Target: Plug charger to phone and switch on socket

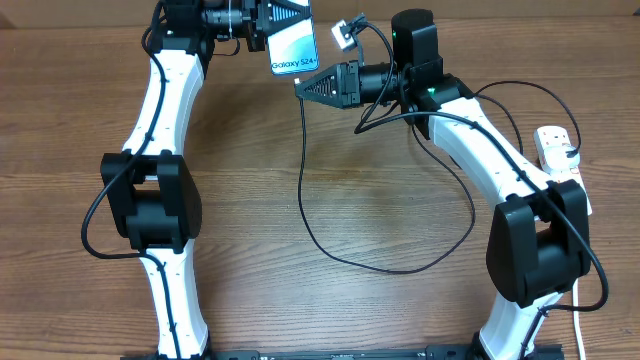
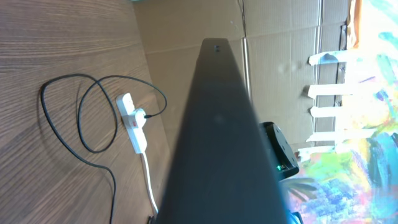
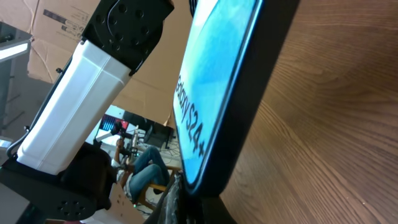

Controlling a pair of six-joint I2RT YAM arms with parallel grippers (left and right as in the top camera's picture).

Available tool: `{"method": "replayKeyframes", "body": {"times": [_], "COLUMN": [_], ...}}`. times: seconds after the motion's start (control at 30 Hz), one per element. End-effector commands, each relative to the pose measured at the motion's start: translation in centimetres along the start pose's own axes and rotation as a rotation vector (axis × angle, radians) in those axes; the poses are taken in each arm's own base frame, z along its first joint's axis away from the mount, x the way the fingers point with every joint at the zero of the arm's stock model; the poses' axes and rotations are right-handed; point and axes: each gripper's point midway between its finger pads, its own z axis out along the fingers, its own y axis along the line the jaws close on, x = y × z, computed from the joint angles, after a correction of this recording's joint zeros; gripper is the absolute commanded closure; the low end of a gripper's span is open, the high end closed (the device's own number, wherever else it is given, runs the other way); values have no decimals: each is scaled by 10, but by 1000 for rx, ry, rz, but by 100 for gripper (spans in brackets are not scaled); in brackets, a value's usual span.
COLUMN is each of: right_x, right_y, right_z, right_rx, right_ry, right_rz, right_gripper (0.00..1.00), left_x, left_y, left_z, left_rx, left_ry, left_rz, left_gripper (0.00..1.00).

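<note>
Holding phone [image 1: 293, 50] off tabletop [image 1: 250, 250], pinched in left fingers [image 1: 288, 18].
At phone's lower edge, right fingers [image 1: 312, 88] pressed together, probably on charger [image 1: 301, 190] tip.

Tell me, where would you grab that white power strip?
I'd pinch the power strip across its narrow width, between the black plug and the white cord's end, coming straight down: it lies flat on the table, long and slim.

My left arm [image 1: 165, 90] and my right arm [image 1: 490, 150] have smooth white shells and big black joints. Thin black cables [image 1: 87, 222] loop beside the joints. My left pincer [image 1: 300, 22] and right pincer [image 1: 300, 88] are black, pointed and ridged. A tiny green light [image 1: 432, 95] glows on my right arm.
</note>
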Motion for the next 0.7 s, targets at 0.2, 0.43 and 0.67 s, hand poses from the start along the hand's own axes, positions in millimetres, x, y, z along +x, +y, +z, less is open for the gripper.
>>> {"method": "replayKeyframes", "body": {"times": [0.2, 0.43, 0.67], "right_x": [-10, -8, -10], "right_y": [9, 11, 9], "right_z": [-3, -3, -6], "right_rx": [-6, -18, -11], "right_ry": [-26, -16, -25], "right_rz": [-27, -26, -24], "right_gripper": [96, 96, 96], "left_x": [13, 11, 12], "left_y": [-26, -25, -26], "left_z": [9, 5, 2], "left_rx": [26, 24, 28], "left_ry": [50, 40, 46], "left_rz": [54, 55, 61], "left_gripper": [96, 96, 96]}}
